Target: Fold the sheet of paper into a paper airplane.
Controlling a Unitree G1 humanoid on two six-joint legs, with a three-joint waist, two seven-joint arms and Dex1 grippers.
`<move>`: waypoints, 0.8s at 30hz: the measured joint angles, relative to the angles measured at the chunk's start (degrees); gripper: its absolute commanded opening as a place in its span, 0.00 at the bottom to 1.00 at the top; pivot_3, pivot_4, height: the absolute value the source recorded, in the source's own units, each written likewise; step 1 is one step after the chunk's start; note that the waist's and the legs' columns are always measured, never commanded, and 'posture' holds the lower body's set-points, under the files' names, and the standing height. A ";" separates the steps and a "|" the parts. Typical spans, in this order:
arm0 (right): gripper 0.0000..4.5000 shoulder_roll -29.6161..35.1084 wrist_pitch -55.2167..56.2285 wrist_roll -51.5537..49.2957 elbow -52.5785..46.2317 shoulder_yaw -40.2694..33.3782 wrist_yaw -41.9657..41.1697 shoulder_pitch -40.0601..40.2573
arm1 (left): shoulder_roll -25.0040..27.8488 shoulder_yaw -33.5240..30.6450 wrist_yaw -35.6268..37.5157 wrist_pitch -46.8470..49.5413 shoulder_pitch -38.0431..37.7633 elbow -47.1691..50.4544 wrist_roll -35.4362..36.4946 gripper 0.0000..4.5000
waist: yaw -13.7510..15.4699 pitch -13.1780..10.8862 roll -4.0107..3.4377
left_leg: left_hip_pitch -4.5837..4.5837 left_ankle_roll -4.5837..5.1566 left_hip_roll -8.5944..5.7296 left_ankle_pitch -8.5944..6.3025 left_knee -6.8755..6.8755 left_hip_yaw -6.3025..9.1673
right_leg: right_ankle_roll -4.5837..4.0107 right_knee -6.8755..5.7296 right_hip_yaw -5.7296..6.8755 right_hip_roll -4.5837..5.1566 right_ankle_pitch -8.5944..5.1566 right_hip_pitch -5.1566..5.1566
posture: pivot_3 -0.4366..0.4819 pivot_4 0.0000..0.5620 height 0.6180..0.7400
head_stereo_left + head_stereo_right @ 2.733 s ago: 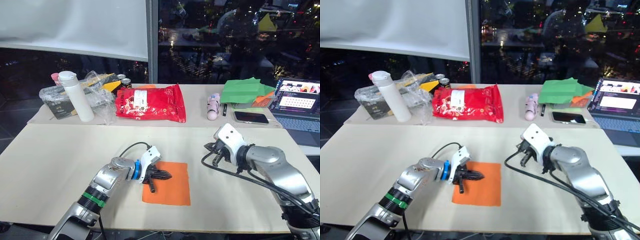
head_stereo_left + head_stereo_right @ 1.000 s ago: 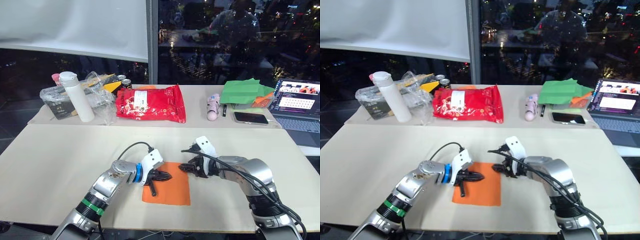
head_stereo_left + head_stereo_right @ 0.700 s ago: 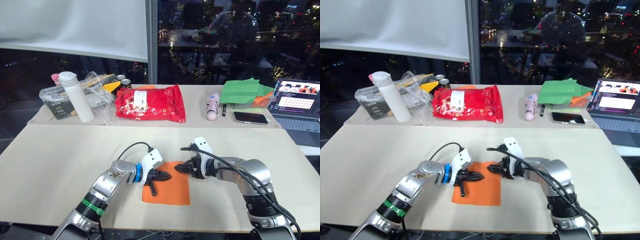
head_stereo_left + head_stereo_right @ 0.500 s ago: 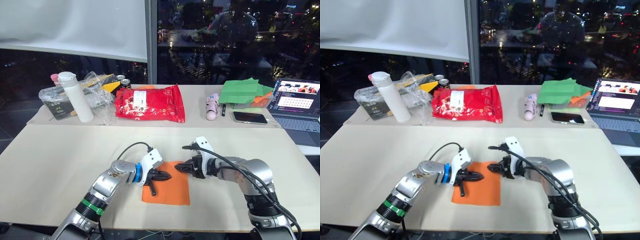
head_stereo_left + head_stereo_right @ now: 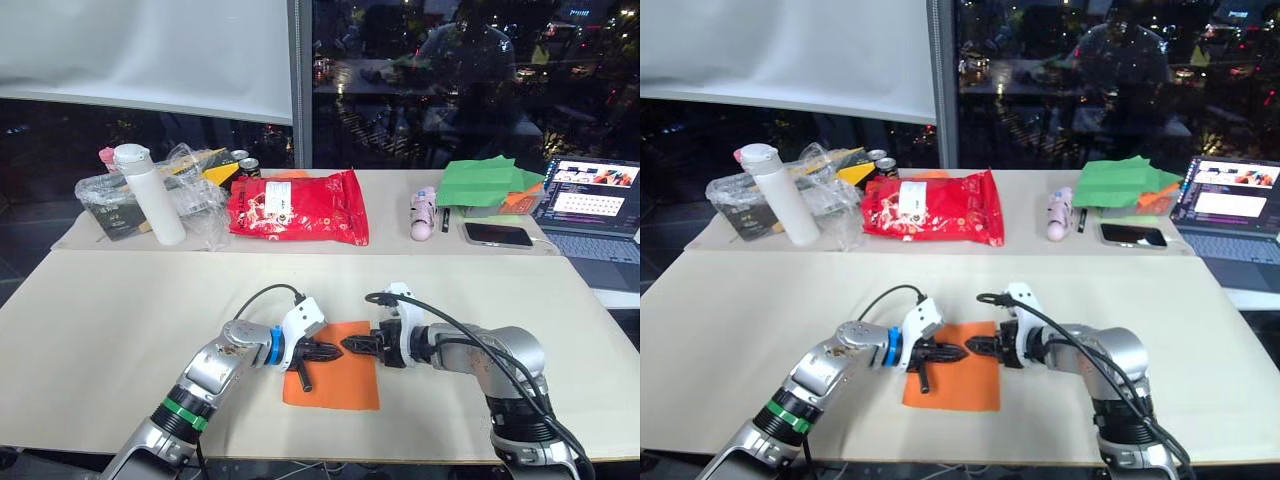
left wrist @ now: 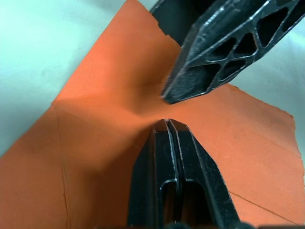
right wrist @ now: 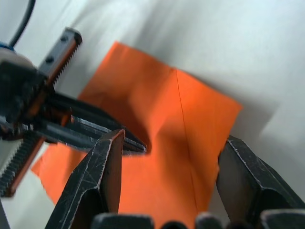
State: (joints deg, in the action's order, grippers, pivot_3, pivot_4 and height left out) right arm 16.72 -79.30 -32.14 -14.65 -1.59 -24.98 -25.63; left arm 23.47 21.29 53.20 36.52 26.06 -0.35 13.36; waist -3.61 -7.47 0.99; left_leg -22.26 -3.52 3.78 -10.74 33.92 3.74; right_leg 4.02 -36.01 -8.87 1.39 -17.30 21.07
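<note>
The sheet of paper [image 5: 333, 385] lies flat near the front of the table as an orange rectangle with a faint crease. My left gripper [image 5: 338, 351] is shut, and its tip rests on the sheet's upper middle, where the paper [image 6: 95, 143] puckers slightly. My right gripper [image 5: 348, 345] reaches in from the right. It is open, and its fingertips hang just above the sheet, almost tip to tip with the left one. In the right wrist view the two fingers [image 7: 102, 176] straddle the sheet [image 7: 190, 157] with nothing between them.
Along the far side of the table stand a white bottle [image 5: 150, 190], a clear plastic bag of items [image 5: 110, 195], a red snack bag [image 5: 300, 205], a pink object [image 5: 424, 212], green paper sheets [image 5: 485, 180], a phone [image 5: 498, 233] and a laptop [image 5: 600, 195].
My right gripper has moved left and down over the sheet, ending close to the left gripper's tip. The left gripper and the sheet have stayed put.
</note>
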 measured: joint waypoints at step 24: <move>0.01 5.47 5.09 -0.05 0.74 1.21 -1.81 0.09 | -0.02 0.02 0.06 -0.47 0.02 -0.25 -0.02 0.00 | -0.15 -0.01 0.00 | -0.01 0.00 0.00 0.00 0.00 0.00 | 0.00 0.01 0.00 0.00 0.00 0.01 | 0.48 0.27 0.83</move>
State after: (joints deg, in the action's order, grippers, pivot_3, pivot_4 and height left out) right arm 22.19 -74.21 -32.19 -13.92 -0.37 -26.78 -25.54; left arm 23.45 21.32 53.27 36.05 26.08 -0.60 13.34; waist -3.76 -7.48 0.98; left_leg -22.27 -3.52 3.78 -10.74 33.91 3.74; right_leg 4.02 -35.99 -8.87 1.39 -17.30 21.07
